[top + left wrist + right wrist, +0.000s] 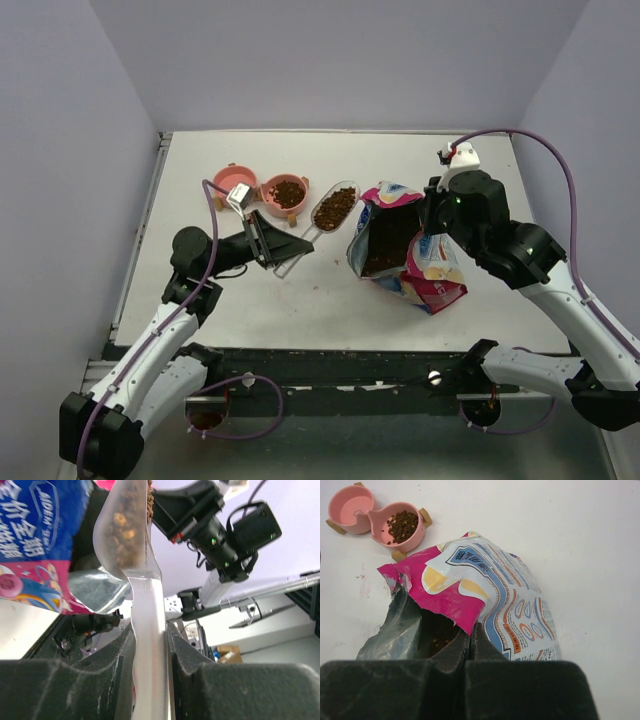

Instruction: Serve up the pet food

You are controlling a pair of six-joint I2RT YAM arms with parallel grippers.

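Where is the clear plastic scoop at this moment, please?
In the top view, the scoop is just left of centre, its handle held by the left gripper, its head loaded with kibble between the pink bowl and the bag.

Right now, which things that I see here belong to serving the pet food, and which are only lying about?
Belong to the job:
pet food
clear scoop, held in the left gripper
pink bag, gripped by the right gripper
pink bowl with kibble in it

Only lying about:
empty pink bowl beside it
purple cable
cardboard box in the background
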